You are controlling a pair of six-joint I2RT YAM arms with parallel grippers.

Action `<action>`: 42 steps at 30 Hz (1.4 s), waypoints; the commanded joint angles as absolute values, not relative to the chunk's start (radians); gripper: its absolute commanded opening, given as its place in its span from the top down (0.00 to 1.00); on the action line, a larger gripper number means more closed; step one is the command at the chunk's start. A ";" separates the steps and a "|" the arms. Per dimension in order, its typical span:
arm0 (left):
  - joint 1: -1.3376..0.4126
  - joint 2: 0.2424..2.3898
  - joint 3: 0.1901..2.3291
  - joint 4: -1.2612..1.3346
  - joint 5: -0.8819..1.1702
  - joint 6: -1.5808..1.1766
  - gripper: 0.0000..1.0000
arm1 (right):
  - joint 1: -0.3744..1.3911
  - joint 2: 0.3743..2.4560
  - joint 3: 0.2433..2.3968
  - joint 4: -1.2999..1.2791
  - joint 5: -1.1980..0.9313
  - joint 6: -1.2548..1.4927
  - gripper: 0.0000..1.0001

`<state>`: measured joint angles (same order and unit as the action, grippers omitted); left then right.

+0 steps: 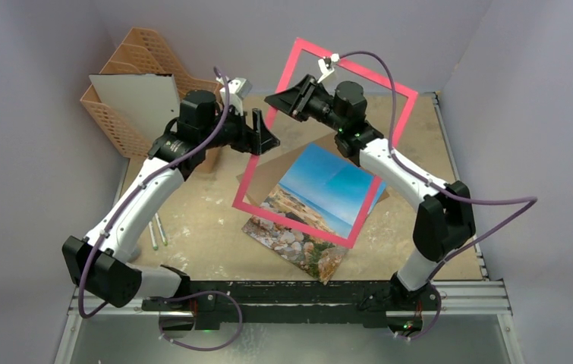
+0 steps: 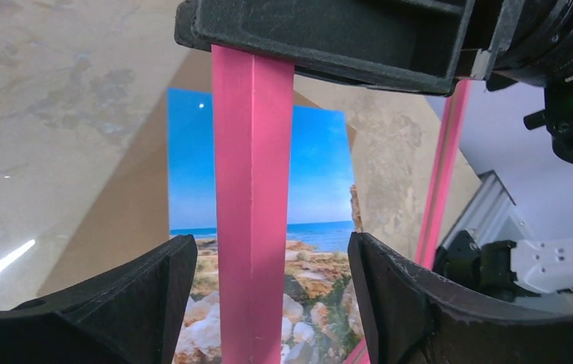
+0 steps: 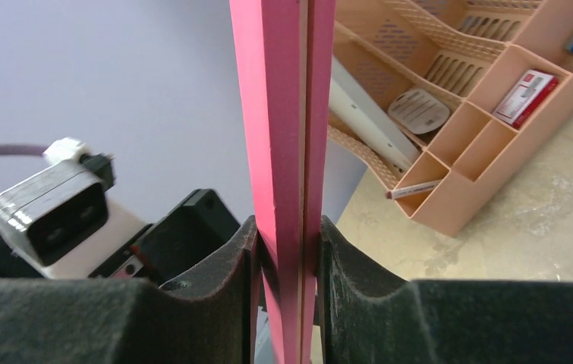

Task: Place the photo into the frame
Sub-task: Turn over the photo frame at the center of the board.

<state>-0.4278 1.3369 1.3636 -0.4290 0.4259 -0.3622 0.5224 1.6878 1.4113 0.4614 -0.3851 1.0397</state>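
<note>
From above, the frame hangs tilted in the air over the counter, with its upper end toward the back wall. The right claw meets the frame's left bar near its middle. The left claw sits lower on that same bar. The photo lies flat on the counter below. Its sky half shows through the empty frame and its rocky end pokes out past the frame's lower bar. An orange organiser stands at the back left.

The left wrist view shows the left claw spread wide. Its two fingers stand on either side of the pink bar, each with a clear gap, so it grips nothing. At the top of that view the right claw is closed over the same bar. Below, the photo rests on a brown board.

In the right wrist view the right claw is pinched nearly closed on the frame's edge. Both pads press against it, one on the pink face and one on the paler side. The organiser stands behind on the right, with small items in its compartments.
</note>
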 commanded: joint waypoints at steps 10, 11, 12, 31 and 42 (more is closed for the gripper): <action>-0.428 1.267 1.390 -0.355 0.767 -0.446 0.44 | 0.474 1.610 1.514 0.494 -0.677 0.936 0.98; -0.428 1.266 1.386 -0.346 0.781 -0.451 0.47 | 0.472 1.613 1.515 0.498 -0.696 0.935 0.97; -0.427 1.266 1.382 -0.337 0.788 -0.456 0.49 | 0.471 1.614 1.514 0.507 -0.713 0.938 0.98; -0.428 1.295 1.282 -0.224 0.753 -0.470 0.66 | 0.469 1.621 1.460 0.636 -0.781 1.051 0.96; -0.429 1.281 1.289 -0.163 0.571 -0.489 1.00 | 0.471 1.592 1.501 0.416 -0.535 0.928 0.49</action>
<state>-0.4271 1.3106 1.2766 -0.2737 0.6884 -0.4862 0.4709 1.6527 1.4532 0.5011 -0.6888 0.9924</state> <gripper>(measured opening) 0.274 0.444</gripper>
